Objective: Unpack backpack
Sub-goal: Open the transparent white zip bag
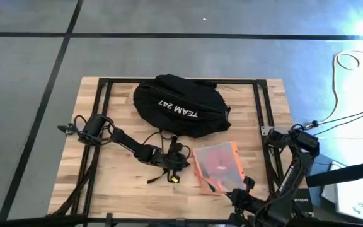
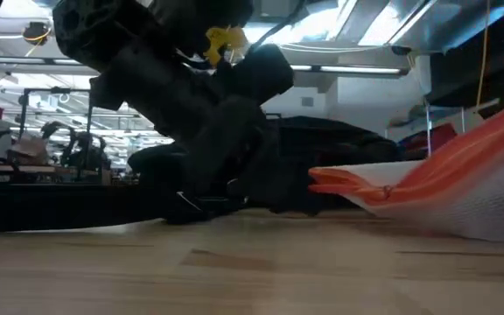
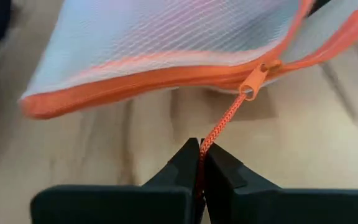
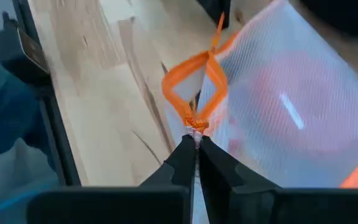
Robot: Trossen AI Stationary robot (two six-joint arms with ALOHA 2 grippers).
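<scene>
Risk, as we judge it: with our left gripper [image 3: 201, 155] clamped on the zipper cord [image 3: 224, 123] and right gripper [image 4: 196, 151] pinching the mesh pouch's [image 1: 217, 165] orange loop [image 4: 194, 87] near the backpack [image 1: 180, 104] on the tabletop [image 1: 115, 176], hard opposing pulls could snap either.

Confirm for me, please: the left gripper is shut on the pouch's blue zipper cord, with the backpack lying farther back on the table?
Nearly: the zipper cord is orange, not blue, as the left wrist view shows. The left gripper is indeed shut on it, beside the mesh pouch, with the backpack farther back.
</scene>
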